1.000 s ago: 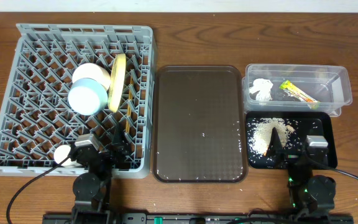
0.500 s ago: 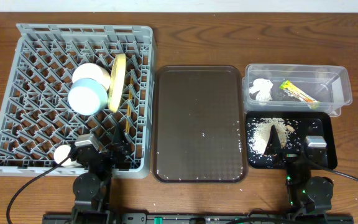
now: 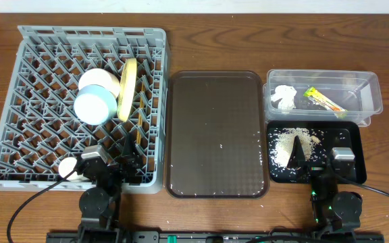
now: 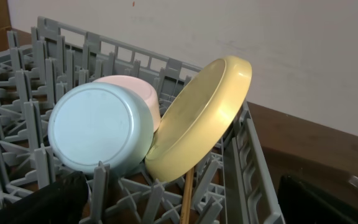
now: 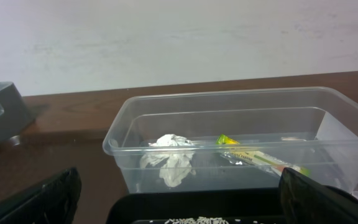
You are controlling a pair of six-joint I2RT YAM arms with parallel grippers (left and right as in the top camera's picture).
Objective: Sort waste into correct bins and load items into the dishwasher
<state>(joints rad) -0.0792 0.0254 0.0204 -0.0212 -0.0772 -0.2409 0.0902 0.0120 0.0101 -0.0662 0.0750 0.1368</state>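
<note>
One tilted plate (image 3: 127, 88) near rack (image 3: 93, 32) edge

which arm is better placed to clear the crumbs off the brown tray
right, likely: stray crumbs line the right edge of the brown tray, nearest the right gripper; the left gripper sits over the rack

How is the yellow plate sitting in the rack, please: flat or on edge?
On edge: the yellow plate stands tilted in the rack, leaning away from the blue bowl.

A dark brown serving tray (image 3: 215, 135) lies flat on the wooden table (image 3: 201, 40), between the left and right jaws and forward of both. A white wall (image 5: 179, 37) stands far ahead.
</note>
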